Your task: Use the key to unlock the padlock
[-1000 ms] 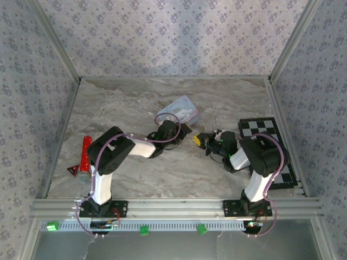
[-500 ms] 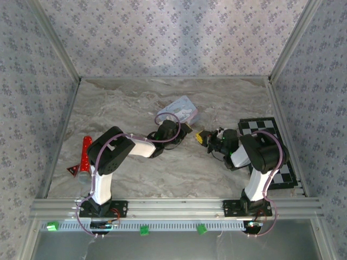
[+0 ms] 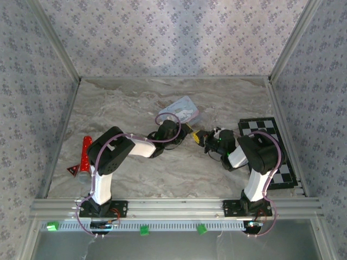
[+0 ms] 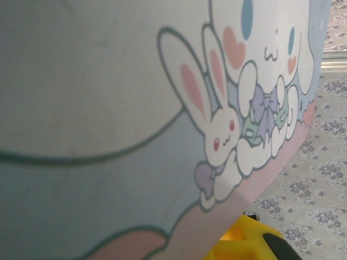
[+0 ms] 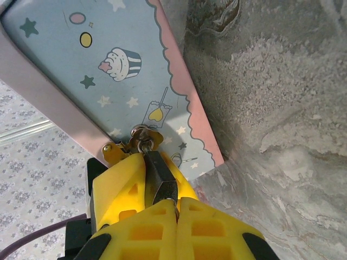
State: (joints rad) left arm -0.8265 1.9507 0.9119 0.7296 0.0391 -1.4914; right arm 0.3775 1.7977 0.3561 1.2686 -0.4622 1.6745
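Note:
The tiny dark padlock (image 5: 157,176) hangs from the brass hasp (image 5: 142,138) of the pale blue cartoon tin (image 5: 92,70). Two yellow fingers (image 5: 116,181) of my left gripper (image 3: 187,129) flank the padlock and press on its sides. My right gripper (image 5: 176,208) is shut directly under the padlock's bottom end. A sliver of metal, the key (image 5: 172,201), shows between its pads where they meet the lock body; the rest of the key is hidden. From above, the tin (image 3: 181,111) stands tilted at table centre with both grippers meeting beside it. The tin's bunny picture (image 4: 217,124) sits close to the left wrist camera.
A black-and-white checkered board (image 3: 268,130) lies under the right arm at the right edge. A red tube-like object (image 3: 85,151) and a small red triangular item (image 3: 72,170) lie at the far left. Patterned walls enclose the marble table (image 3: 135,97).
My right gripper has moved slightly left toward the left gripper and the tin, narrowing the gap between them. The left arm and tin have barely moved.

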